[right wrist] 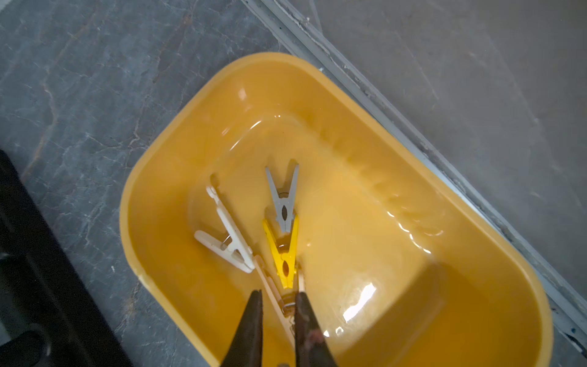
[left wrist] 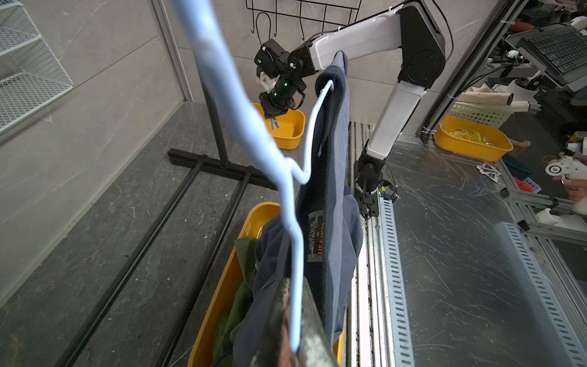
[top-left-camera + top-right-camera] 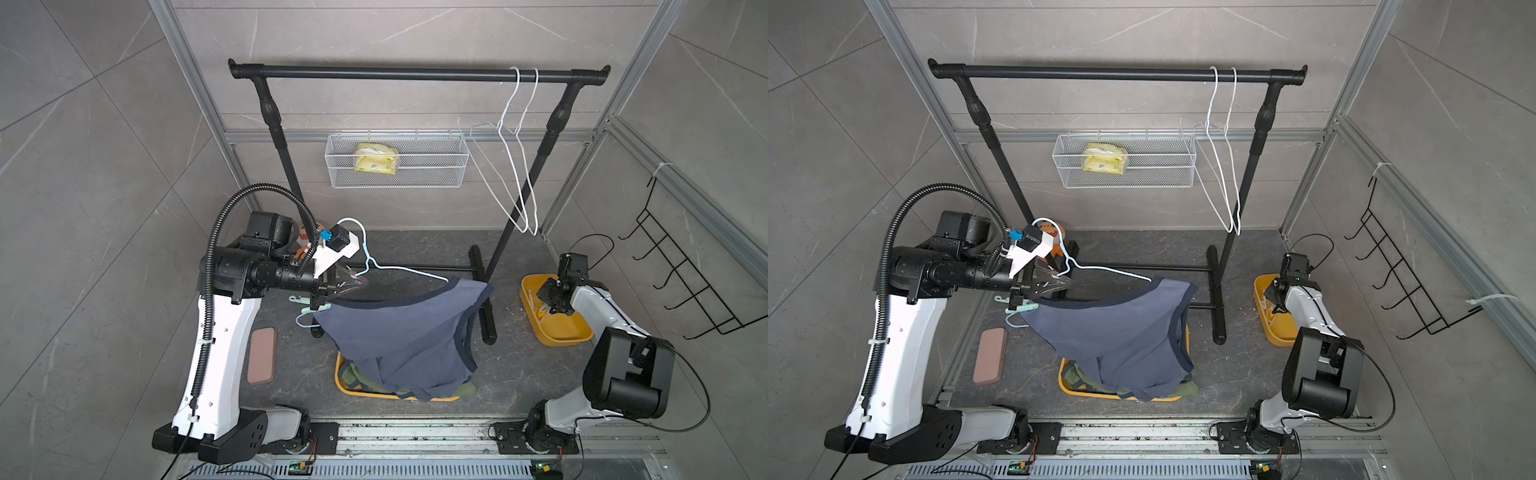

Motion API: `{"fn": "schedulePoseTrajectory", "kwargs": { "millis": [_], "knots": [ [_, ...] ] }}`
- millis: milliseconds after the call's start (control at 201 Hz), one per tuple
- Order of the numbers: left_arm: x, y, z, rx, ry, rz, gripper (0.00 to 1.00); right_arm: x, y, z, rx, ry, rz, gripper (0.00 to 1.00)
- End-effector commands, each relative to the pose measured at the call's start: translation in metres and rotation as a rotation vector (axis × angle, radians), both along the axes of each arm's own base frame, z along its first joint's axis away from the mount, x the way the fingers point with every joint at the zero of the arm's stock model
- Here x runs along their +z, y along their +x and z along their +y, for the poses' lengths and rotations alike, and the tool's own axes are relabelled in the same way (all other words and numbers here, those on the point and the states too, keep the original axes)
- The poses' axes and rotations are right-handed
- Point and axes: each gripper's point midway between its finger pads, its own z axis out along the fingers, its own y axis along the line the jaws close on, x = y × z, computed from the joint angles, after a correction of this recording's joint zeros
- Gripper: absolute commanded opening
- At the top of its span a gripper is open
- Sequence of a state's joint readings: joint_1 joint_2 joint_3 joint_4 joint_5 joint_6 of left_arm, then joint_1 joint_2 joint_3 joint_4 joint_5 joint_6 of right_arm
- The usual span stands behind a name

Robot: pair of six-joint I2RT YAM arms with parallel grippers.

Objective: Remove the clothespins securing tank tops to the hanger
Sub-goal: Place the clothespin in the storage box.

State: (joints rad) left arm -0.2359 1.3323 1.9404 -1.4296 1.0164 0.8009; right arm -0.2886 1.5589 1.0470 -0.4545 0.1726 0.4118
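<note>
The left gripper [image 2: 294, 305] is clamped tight on the light blue hanger [image 2: 295, 241], holding it out above the floor. The navy tank top [image 3: 399, 332] hangs from the hanger's far shoulder, its hem sagging into the yellow basket [image 3: 338, 376] where the olive tank tops [image 3: 358, 375] lie. A mint clothespin [image 3: 319, 308] sits just beside that gripper. The right gripper [image 1: 278, 297], jaws narrowly apart, is over the yellow tub [image 1: 476, 222], which holds a pale clothespin, a white clothespin [image 1: 228, 235], a grey clothespin [image 1: 282, 197] and a yellow clothespin [image 1: 282, 254].
</note>
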Motion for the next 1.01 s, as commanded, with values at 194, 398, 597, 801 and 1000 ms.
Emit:
{"fn": "schedulePoseTrajectory", "kwargs": {
  "millis": [194,398,597,801,1000],
  "knots": [
    [0.008,-0.003,-0.006,-0.046,-0.058,-0.005,0.00,-0.030,-0.003,-0.004,-0.036,0.010,0.061,0.22],
    [0.009,-0.007,-0.006,-0.050,-0.060,-0.011,0.00,-0.041,-0.003,-0.002,-0.032,0.031,0.090,0.32],
    [0.008,-0.008,-0.006,-0.048,-0.056,-0.017,0.00,-0.032,0.002,-0.001,-0.027,0.043,0.072,0.39],
    [0.007,-0.009,-0.006,-0.052,-0.054,-0.015,0.00,-0.012,0.001,0.000,-0.026,0.035,0.023,0.42],
    [0.008,-0.005,-0.008,-0.054,-0.051,-0.011,0.00,0.064,-0.021,0.033,0.050,0.097,-0.186,0.34]
  ]
}}
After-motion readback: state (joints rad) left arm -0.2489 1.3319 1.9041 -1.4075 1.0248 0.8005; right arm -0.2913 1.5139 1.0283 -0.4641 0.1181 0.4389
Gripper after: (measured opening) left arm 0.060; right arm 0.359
